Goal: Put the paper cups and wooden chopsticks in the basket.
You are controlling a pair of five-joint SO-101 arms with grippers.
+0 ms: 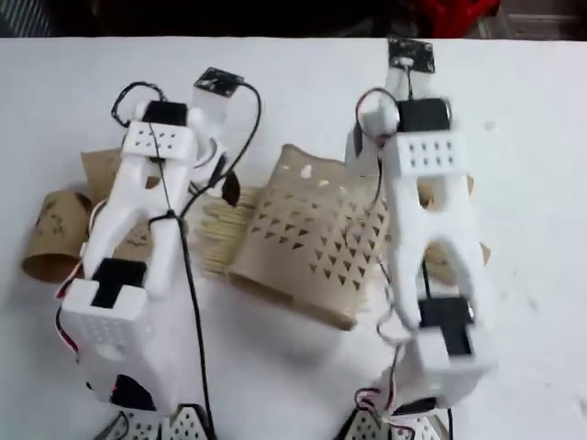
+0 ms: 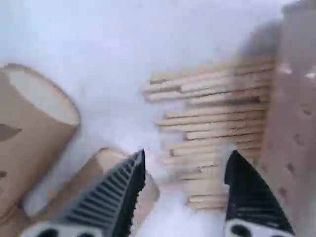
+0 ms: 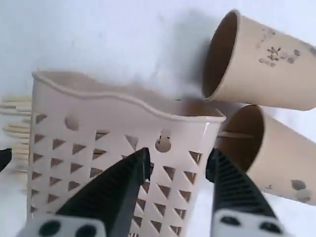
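The basket (image 1: pixel 307 243) is lying on its side mid-table (image 1: pixel 532 137), the chopsticks (image 1: pixel 218 234) are lying bunched just left of it, the left cups (image 1: pixel 53 234) are lying beyond them, and the right cups (image 3: pixel 256 64) are lying side by side just right of the basket.

White table (image 1: pixel 293 82), matte surface, runs across the whole working area. Beyond its far edge lies a dark strip (image 1: pixel 229 14); a red object (image 1: pixel 456 13) sits there, towards the right.
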